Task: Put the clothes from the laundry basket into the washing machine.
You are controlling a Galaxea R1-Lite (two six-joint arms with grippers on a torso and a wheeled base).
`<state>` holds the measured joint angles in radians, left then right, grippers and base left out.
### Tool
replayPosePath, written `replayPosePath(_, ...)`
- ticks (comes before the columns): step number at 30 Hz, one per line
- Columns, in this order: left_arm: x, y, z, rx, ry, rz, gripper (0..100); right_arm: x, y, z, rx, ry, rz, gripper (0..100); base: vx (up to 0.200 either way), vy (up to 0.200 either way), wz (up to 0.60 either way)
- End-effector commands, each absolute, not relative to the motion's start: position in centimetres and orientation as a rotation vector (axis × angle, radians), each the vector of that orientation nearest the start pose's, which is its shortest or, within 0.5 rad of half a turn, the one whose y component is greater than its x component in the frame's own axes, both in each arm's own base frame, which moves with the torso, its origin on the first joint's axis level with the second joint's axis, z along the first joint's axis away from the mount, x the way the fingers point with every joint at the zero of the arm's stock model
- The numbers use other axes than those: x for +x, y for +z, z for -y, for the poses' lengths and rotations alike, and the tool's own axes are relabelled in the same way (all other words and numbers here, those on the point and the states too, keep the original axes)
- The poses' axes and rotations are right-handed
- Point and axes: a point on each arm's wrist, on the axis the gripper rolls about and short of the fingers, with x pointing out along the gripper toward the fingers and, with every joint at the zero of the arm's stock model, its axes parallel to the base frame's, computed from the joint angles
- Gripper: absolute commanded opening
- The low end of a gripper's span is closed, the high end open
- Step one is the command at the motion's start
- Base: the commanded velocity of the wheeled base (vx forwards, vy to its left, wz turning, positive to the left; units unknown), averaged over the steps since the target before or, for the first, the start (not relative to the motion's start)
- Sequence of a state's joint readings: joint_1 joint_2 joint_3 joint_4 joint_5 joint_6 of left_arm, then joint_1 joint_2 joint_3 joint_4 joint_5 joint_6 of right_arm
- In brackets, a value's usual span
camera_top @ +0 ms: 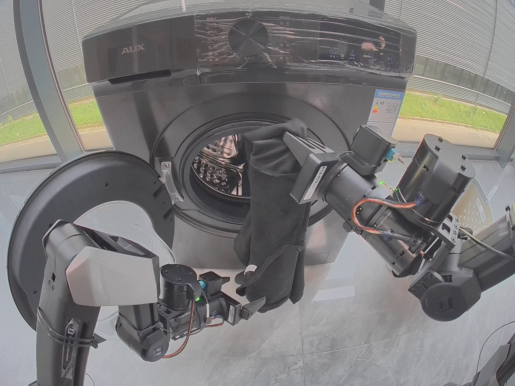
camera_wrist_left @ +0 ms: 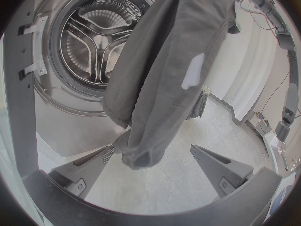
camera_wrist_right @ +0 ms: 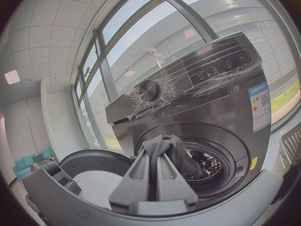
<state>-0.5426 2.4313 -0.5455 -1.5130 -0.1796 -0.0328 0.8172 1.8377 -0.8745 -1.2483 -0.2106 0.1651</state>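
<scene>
Right gripper is clamped on the top of a dark garment, holding it up in front of the washing machine drum opening. Door is swung open to the left. The garment hangs outside the drum, its lower end between the spread fingers of the left gripper. Laundry basket sits at right behind the arm.

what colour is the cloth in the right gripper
The cloth is dark grey; head view shows it best.

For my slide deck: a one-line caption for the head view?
The right gripper holds a dark garment before the open washing machine; the open left gripper sits by the garment's hanging end.
</scene>
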Motion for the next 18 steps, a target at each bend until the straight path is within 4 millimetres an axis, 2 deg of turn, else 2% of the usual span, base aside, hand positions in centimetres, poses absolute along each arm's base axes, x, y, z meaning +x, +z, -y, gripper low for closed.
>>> replayPosePath(1,29.9,-4.6,18.3,0.037,-0.699,-0.393,100,23.2,21.9,-24.6,0.304,0.633,0.205,0,0.000,0.000,0.00)
replayPosePath(4,30.4,-5.5,18.4,0.037,-0.696,-0.394,100,23.1,22.0,-24.6,0.303,0.636,0.208,0,0.000,0.000,0.00)
replayPosePath(5,30.4,-5.6,18.4,0.037,-0.696,-0.396,0,23.1,22.0,-24.6,0.303,0.636,0.208,0,0.000,0.000,0.00)
replayPosePath(14,31.6,-6.1,19.0,0.032,-0.686,-0.358,0,22.7,22.1,-24.9,0.317,0.649,0.228,0,0.000,0.000,0.00)
replayPosePath(18,31.8,-5.3,19.0,0.021,-0.685,-0.319,0,22.9,21.5,-24.4,0.302,0.634,0.207,0,0.000,0.000,0.00)
